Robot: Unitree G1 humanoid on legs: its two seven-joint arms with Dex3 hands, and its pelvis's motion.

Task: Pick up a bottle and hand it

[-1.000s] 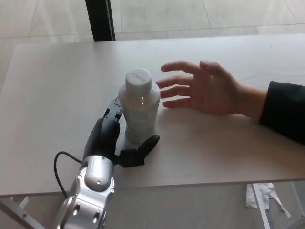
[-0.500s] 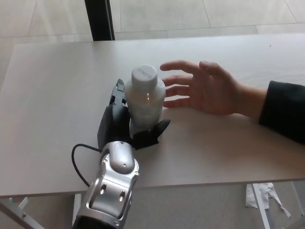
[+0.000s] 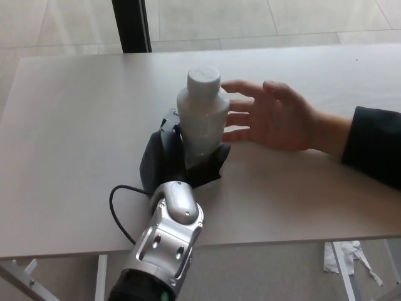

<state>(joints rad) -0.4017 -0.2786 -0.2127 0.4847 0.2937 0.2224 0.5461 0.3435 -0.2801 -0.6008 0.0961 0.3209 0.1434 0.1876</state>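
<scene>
The tabletop [image 3: 75, 125] is wide and pale, and the bottle is the landmark near its middle. The robot's left hand [image 3: 182, 160] comes from the near side of the bottle and is closed around its lower part, with one finger at the bottle's left and the thumb at its right. The right hand does not show. A person's hand [image 3: 276, 116] waits just to the right of the bottle, palm open and fingers spread toward it; the fingertips look very close to the bottle, but contact cannot be confirmed.

The step in hand appears to be the handover. To do it well, the robot should keep the bottle upright, bring it gently into the open palm, and release the grip only when the person's fingers are closed around the bottle. The grip is low and the bottle is tall, so a fast move could tip it.

The bottle [image 3: 202, 119] is white and opaque, with rounded shoulders, a slightly narrower waist and a white screw cap [image 3: 203, 76]. It stands nearly upright in the hand.
</scene>
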